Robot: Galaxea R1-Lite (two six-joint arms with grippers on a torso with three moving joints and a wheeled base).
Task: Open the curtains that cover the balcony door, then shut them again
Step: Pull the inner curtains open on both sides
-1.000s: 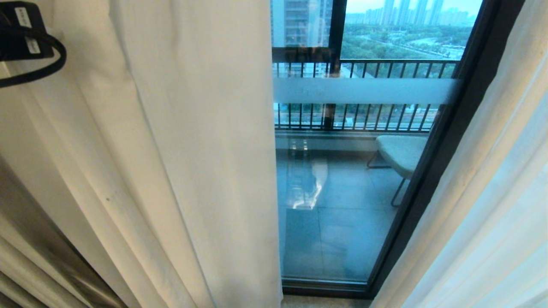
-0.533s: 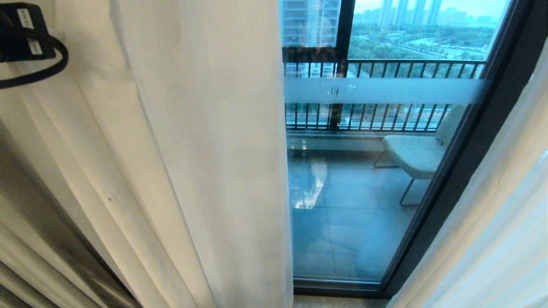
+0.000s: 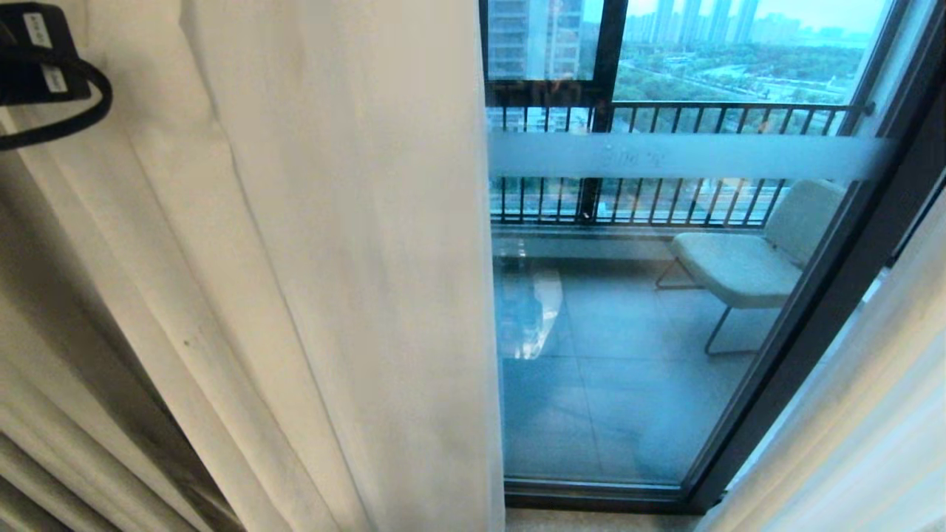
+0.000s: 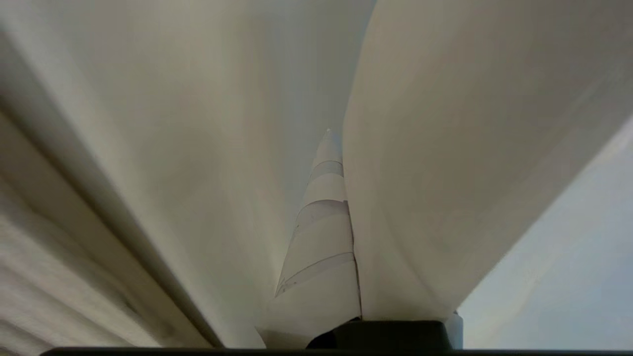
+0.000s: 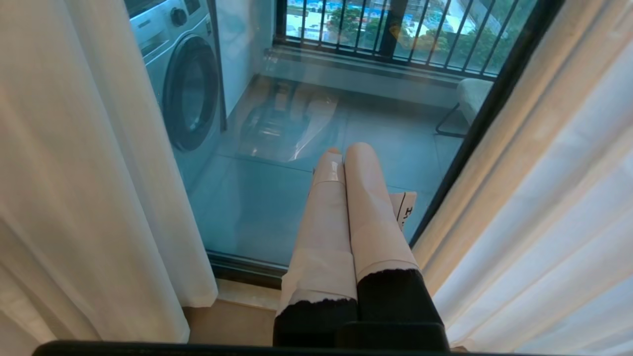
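Where the curtains [image 3: 310,281] part, we see the balcony door [image 3: 813,310] glass between them — our left gripper [image 4: 341,163], jaws pinched on a cream fold, holds the left-hand drape, while our right gripper [image 5: 343,153] hangs closed and empty near the sill.

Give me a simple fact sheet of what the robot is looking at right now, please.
Left curtain: cream, pleated, covers the left part of the glass
Right curtain: pale, at the right edge
Balcony door: dark frame, glass uncovered between the curtains
Outside: pale chair, railing, washing machine
Left end effector: shut on a fold of the left curtain
Right end effector: shut, empty, pointing at the glass
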